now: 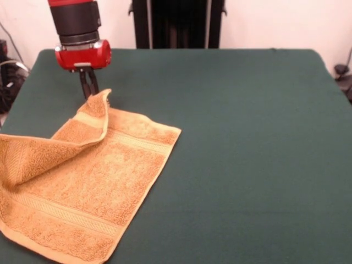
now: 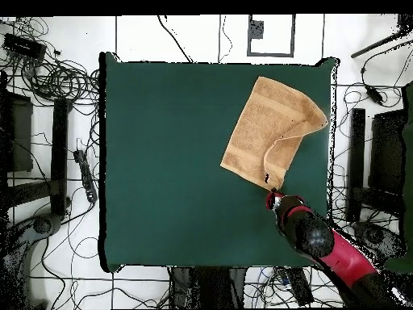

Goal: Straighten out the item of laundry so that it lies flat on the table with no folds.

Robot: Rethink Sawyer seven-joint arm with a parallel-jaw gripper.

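Towelling, golden-orange and rectangular with paler woven bands [image 1: 88, 181], sprawls over the near left corner of the wide dark green cloth-covered table [image 1: 247, 154], its near edge stopping just short of the table's rim. One corner is folded over and lifted in a peak. Just behind that peak hangs the red and black arm's gripper [image 1: 89, 88], its two dark fingers [image 1: 93, 82] drawn close together on the raised tip. Beyond and to the right, green cloth stretches bare to the far edge.
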